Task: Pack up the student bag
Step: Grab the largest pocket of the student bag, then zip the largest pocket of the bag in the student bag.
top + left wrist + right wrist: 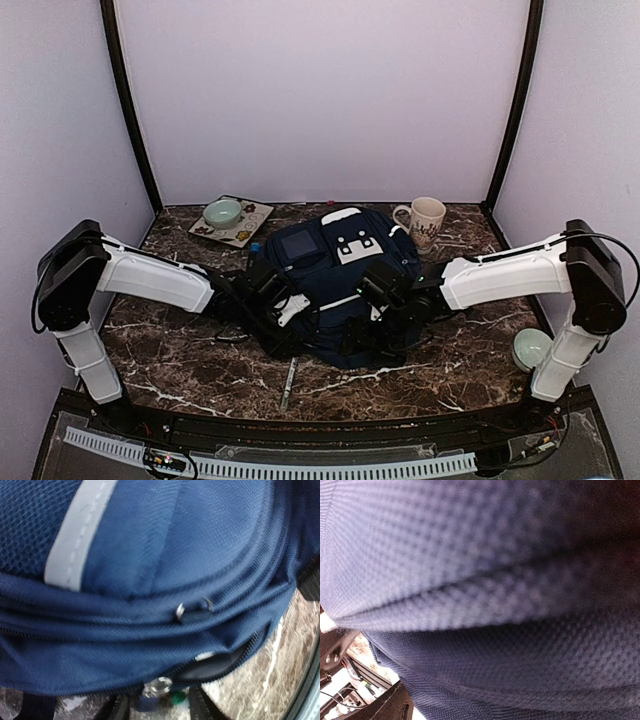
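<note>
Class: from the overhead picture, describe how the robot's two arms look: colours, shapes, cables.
Both match. The left arm and right arm each have a long white boxy casing between chunky black joint housings, with a white lower segment above the base. The wrist ends are black. A thin black cable loops around each shoulder joint. No markings can be made out.

We hold both arms low, stretched inward from the near corners. Our left arm [150, 278] reaches right, its white forearm sloping down to the left gripper [288, 310] near the middle. Our right arm [500, 278] mirrors it, and the right gripper [380, 292] sits close to the other, not touching. In the left wrist view only our dark fingertips [119, 711] show, set apart at the bottom edge. We cannot tell whether they grip. Our right jaws are hidden.
</note>
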